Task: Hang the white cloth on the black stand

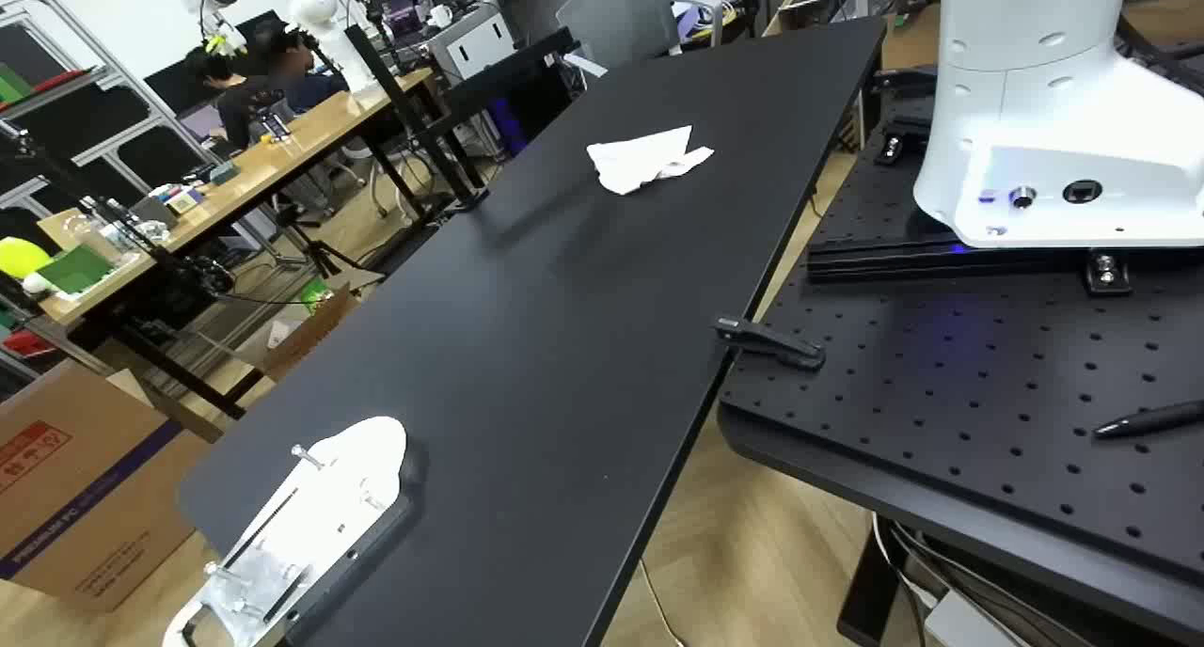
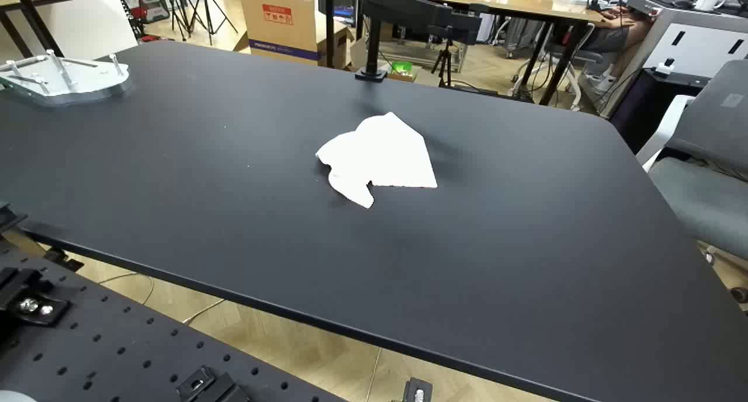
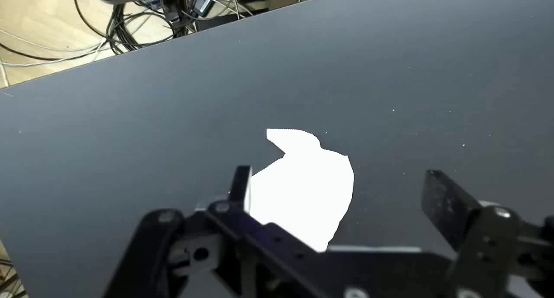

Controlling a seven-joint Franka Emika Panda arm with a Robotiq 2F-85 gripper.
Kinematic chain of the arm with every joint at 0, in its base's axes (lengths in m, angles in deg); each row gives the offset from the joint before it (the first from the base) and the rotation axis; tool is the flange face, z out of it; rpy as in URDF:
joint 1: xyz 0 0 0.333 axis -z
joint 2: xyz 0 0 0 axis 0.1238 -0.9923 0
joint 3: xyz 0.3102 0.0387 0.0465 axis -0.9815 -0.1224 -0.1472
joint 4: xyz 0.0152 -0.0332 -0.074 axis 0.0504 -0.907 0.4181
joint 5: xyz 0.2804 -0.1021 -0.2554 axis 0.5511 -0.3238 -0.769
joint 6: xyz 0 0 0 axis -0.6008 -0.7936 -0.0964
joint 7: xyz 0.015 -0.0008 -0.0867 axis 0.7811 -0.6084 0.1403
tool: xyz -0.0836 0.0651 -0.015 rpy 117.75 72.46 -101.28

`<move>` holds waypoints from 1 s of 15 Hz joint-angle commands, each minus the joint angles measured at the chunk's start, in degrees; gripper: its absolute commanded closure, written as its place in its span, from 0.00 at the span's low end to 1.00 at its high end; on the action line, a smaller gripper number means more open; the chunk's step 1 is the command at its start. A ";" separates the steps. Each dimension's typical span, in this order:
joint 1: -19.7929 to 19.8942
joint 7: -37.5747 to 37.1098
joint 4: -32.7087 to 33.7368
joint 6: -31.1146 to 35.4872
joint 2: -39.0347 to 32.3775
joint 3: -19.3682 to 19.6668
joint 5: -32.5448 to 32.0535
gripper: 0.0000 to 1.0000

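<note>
The white cloth [image 1: 644, 161] lies crumpled flat on the black table; it shows in both exterior views [image 2: 388, 156]. In the wrist view the cloth [image 3: 303, 189] is below my gripper [image 3: 339, 187], partly hidden by the left finger and the gripper body. The gripper is open, its fingers wide apart with nothing held; it appears above the cloth, nearer its left finger. The gripper is out of view in both exterior views. The black stand [image 1: 508, 78] is an upright post with a horizontal bar at the table's far edge; it also shows in an exterior view [image 2: 373, 54].
The black table [image 1: 527, 365] carries a white plate with upright pegs [image 1: 324, 501] at one end. A black clamp [image 1: 771, 341] sits at the table edge beside the perforated base board [image 1: 941, 365]. A grey chair [image 2: 707, 156] stands at the other end.
</note>
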 commanded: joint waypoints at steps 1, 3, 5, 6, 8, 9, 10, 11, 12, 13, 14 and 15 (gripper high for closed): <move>0.47 0.13 0.12 0.00 -0.11 -0.40 0.12 0.00; 0.47 0.14 0.15 0.01 -0.08 -0.40 0.12 0.00; 0.47 0.14 0.16 0.02 -0.07 -0.40 0.12 0.00; 0.47 0.14 0.16 0.02 -0.07 -0.40 0.12 0.00; 0.46 0.14 0.16 0.02 -0.07 -0.40 0.12 0.00; 0.47 0.14 0.16 0.02 -0.07 -0.40 0.12 0.00; 0.47 0.14 0.16 0.02 -0.07 -0.40 0.12 0.00; 0.47 0.14 0.16 0.02 -0.07 -0.40 0.12 0.00; 0.47 0.14 0.16 0.02 -0.07 -0.40 0.12 0.00; 0.54 -0.65 -0.51 2.49 -0.02 -0.72 -0.49 0.00; 0.72 -1.68 -1.19 5.43 -0.19 -1.04 -1.24 0.00; 0.73 -1.71 -2.00 9.40 -0.87 -1.14 -1.78 0.00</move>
